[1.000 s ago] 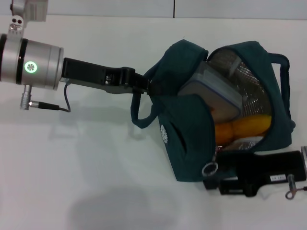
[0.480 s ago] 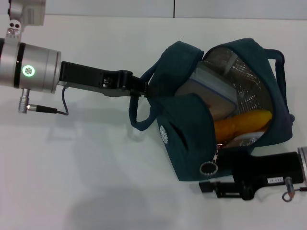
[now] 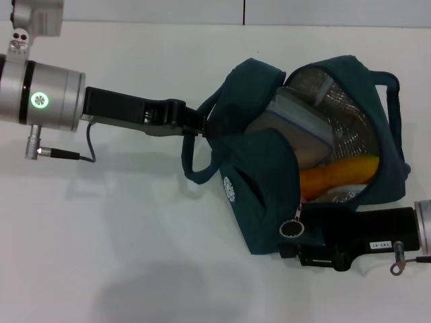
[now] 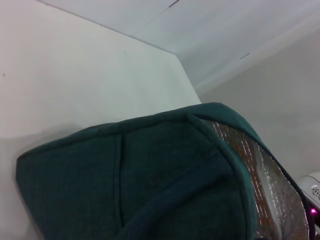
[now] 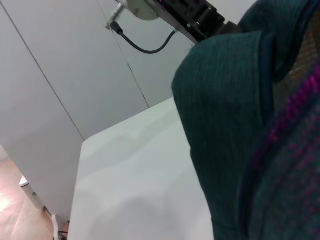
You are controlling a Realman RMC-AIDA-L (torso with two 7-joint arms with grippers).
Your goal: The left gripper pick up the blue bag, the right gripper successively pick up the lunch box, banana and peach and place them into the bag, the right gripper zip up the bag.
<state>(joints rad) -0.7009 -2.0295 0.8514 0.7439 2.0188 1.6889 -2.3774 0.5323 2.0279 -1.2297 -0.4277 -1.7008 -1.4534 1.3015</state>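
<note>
The blue bag (image 3: 262, 182) lies open on the white table, its silver lining showing. Inside it are the clear lunch box (image 3: 296, 131) and, below it, the banana (image 3: 337, 176). The peach is hidden. My left gripper (image 3: 202, 123) is shut on the bag's left edge by a handle loop. My right gripper (image 3: 293, 242), with its white label, lies against the bag's lower edge, its tip right by the ring-pull zipper (image 3: 291, 229). The bag takes up the lower part of the left wrist view (image 4: 150, 175) and the right side of the right wrist view (image 5: 225, 125).
The white table (image 3: 135, 235) stretches out left of and in front of the bag. A pale wall runs along the table's far edge (image 3: 202, 21). The left arm and its cable show far off in the right wrist view (image 5: 185, 15).
My right gripper has moved up and left, closer against the bag's lower edge and the zipper ring. The ring has shifted a little upward. The left arm has barely moved.
</note>
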